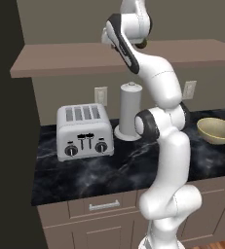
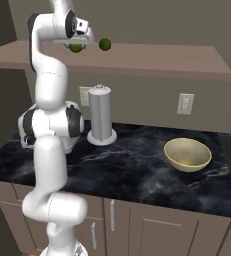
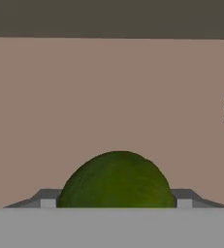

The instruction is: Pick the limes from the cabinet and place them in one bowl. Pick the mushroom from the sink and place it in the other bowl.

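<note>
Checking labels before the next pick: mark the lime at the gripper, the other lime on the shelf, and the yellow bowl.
lime at the gripper (image 3: 116, 180): hand view, middle of its green skin.
other lime (image 2: 105, 44): right base view, centre of the ball on the cabinet shelf.
yellow bowl (image 2: 187, 165): right base view, front outer wall.

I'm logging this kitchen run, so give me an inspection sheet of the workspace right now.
Surface: black marble counter.
Job's things: one lime between the fingers on the cabinet shelf; second lime beside it; pale yellow bowl with nothing in it.
Clutter: toaster, paper towel holder.
Grippers: gripper at the shelf, around the lime; grip not confirmed.
Cables: nothing seen.
Surroundings: wall outlets, drawers below.
</note>
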{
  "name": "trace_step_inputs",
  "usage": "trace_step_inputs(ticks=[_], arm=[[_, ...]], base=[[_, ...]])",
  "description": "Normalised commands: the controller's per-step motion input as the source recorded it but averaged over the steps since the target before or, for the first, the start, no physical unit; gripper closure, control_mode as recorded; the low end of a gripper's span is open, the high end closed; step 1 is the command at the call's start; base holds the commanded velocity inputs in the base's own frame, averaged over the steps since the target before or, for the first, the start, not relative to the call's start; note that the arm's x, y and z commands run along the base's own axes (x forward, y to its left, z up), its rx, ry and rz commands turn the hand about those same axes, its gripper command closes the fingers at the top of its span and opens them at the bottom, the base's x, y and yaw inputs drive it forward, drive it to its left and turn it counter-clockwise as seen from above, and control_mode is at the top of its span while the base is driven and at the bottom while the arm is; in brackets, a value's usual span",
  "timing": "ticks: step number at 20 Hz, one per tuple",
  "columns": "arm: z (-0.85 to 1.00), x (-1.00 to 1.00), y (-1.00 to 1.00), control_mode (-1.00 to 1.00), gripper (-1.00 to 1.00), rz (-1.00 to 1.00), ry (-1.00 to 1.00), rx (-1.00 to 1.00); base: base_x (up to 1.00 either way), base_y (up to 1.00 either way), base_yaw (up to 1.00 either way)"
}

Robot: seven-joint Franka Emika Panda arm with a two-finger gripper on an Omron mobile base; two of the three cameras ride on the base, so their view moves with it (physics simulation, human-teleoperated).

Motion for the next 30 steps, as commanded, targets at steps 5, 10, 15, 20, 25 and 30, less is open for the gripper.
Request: trace_step_inputs(ticks=[5, 10, 15, 20, 25, 30], arm=[[-0.03, -0.54, 0.00, -1.00, 1.00, -0.05, 0.00, 0.01], [-0.08, -0.90, 0.00, -1.00, 1.00, -0.09, -0.03, 0.01], [-0.19, -1.00, 0.05, -1.00, 1.00, -0.09, -0.02, 0.00], [-0.21, -1.00, 0.01, -1.00, 1.00, -0.05, -0.02, 0.00], [-0.17, -1.00, 0.00, -1.00, 1.00, 0.00, 0.00, 0.00], [-0.07, -1.00, -0.02, -1.00, 1.00, -0.04, 0.06, 0.03]], base=[[0.00, 0.00, 0.00], [0.00, 0.00, 0.00], [0.00, 0.00, 0.00], [0.00, 0.00, 0.00], [0.00, 0.00, 0.00], [0.00, 0.00, 0.00]])
